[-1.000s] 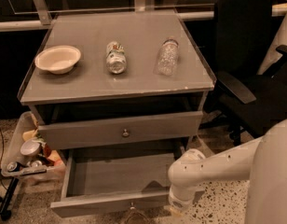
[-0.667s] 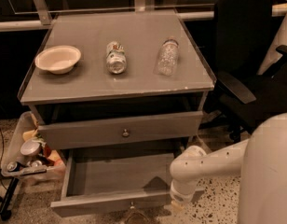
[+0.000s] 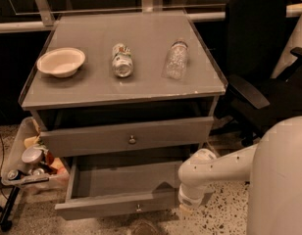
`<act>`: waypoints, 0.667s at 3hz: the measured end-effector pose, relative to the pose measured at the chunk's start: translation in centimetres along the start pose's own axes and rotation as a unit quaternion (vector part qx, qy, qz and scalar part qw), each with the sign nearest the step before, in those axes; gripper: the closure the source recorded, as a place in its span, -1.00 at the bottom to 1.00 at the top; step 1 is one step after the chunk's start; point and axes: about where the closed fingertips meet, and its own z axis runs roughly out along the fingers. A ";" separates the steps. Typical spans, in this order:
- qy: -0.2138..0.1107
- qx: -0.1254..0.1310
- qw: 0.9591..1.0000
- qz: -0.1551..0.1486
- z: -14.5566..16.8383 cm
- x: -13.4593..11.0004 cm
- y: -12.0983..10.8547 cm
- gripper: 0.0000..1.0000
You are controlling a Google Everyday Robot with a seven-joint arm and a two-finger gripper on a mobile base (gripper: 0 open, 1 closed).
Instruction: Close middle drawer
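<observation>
From where I stand, the grey cabinet (image 3: 92, 94) fills the middle of the scene. On its flat top a pale bowl (image 3: 61, 61) sits upright to the left, a can (image 3: 122, 60) lies on its side in the centre, and a clear bottle (image 3: 175, 60) lies on its side to the right, all well apart. Under the top, the upper drawer (image 3: 92, 138) with its taller front and round knob (image 3: 132, 140) sits only slightly out. Below it the middle drawer (image 3: 116, 180) is pulled well out toward the near side, its bare grey inside showing and its low front panel carrying a small knob (image 3: 138, 208). The white arm (image 3: 224, 168) reaches in from the robot's body (image 3: 281, 180) on the right and bends down, so the gripper (image 3: 189, 203) sits at the right near corner of the middle drawer, against the end of its front panel. Whether the gripper is spread or pressed together I cannot tell. A black chair (image 3: 256, 58) stands to the right of the cabinet, and a bin (image 3: 16, 151) of clutter sits on the floor at its left.
</observation>
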 end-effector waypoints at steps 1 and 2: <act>-0.006 0.013 1.000 -0.002 -0.3 -1.4 -1.9 1.00; -0.006 0.013 1.000 -0.002 -0.3 -1.4 -1.9 1.00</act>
